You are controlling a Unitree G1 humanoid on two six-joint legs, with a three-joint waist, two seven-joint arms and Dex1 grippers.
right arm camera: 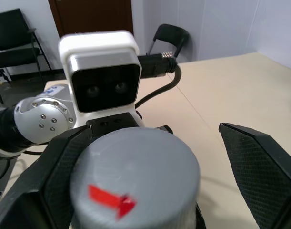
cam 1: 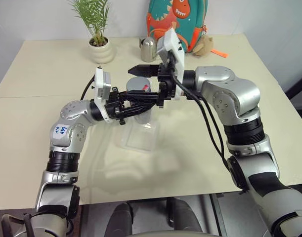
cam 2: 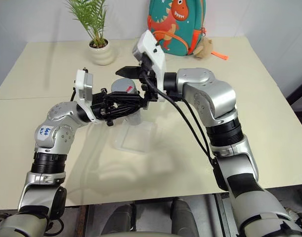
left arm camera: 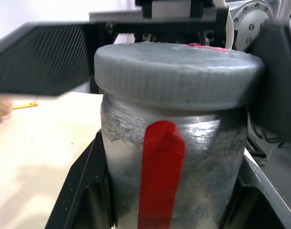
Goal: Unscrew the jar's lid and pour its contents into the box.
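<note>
We clamped the jar (cam 1: 136,103) in our left gripper (cam 1: 141,102) above the box (cam 1: 139,134), steadying it. Our right gripper (cam 1: 148,84) stood open astride the lid (right arm camera: 135,176), apparently untouching, ready to twist.

The space above the box (cam 1: 138,136) is taken up by the jar (cam 1: 137,101), which is clamped in the left tool (cam 1: 141,101) and held over it. The lid (left arm camera: 176,71) is flanked by the spread fingers of the right tool (cam 1: 150,84), so approach from the sides is blocked. Behind, passage is narrowed by the plant pot (cam 1: 101,50), the metal can (cam 1: 149,49) and the backpack (cam 1: 178,22). Open counter (cam 1: 37,123) is left to the front and at both sides.
</note>
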